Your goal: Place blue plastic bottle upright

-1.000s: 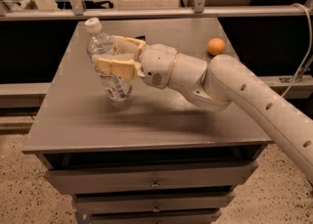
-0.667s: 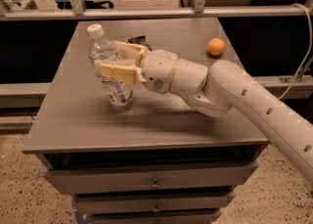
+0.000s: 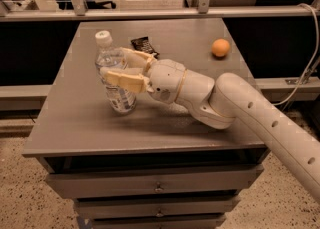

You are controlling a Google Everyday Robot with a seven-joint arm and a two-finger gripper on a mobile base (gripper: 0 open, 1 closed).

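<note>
Gripper (image 3: 113,63) above table (image 3: 75,123), 2 fingers (image 3: 125,79) opening at near-upright blue plastic bottle (image 3: 119,95), orange ball (image 3: 220,47) well apart

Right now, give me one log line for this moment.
claw: opening at blue plastic bottle | bottle: upright on table, left of centre

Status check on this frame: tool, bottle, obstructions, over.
Tool opening at clear bluish plastic bottle with white cap. Bottle near upright, base on grey table. Small orange ball and dark packet behind, apart.
</note>
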